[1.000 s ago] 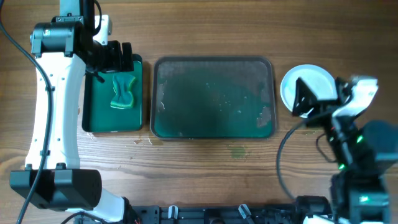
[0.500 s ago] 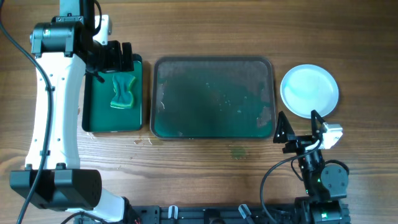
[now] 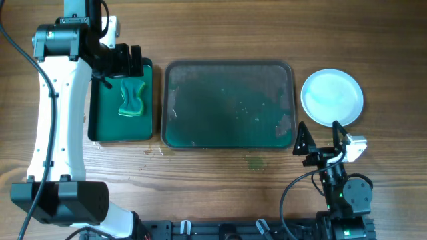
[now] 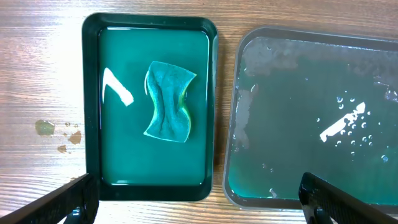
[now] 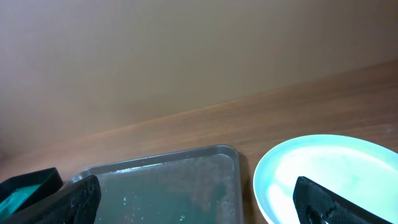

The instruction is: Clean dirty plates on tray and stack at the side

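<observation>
Plates (image 3: 332, 97) show as one round pale-bluish disc on the wooden bench (image 3: 220, 27), at the right of the overhead view. The disc sits just beside the right rim of the large green tray (image 3: 229, 64), with a narrow strip of wood between them. How many lie stacked there cannot be told from above. The tray's bed is wet, with droplets and whitish residue along its right side. Below the disc, at lower right, the right pincer (image 3: 320, 135) hangs with its fingers spread wide, gripping nothing. At the left of the frame a smaller green tray (image 3: 107, 120) holds a wavy teal sponge (image 3: 132, 99). The left pincer (image 3: 125, 60) hovers over that tray's upper edge, likewise spread and empty.
</observation>
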Motion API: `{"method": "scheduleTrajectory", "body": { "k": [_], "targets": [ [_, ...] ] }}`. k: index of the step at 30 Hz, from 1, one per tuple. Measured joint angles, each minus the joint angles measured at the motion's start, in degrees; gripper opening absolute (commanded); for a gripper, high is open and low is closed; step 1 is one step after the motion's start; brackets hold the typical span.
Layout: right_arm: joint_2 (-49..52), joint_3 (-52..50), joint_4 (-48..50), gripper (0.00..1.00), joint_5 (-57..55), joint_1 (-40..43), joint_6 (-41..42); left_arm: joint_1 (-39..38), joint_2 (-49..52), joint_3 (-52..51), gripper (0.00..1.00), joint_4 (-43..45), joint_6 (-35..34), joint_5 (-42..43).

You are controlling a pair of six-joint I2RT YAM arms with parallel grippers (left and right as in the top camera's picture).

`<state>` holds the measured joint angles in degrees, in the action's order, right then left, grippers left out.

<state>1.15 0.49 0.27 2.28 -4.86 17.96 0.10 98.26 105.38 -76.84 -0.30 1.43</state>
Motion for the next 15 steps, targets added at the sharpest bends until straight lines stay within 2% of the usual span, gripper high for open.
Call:
{"method": "scheduleTrajectory", "body": {
  "k": [15],
  "targets": [
    [0.0,0.0,0.0,1.00,0.0,0.0,0.0,0.0,-0.4,0.0,1.00,-0.3,0.0,0.0]
  ]
}}
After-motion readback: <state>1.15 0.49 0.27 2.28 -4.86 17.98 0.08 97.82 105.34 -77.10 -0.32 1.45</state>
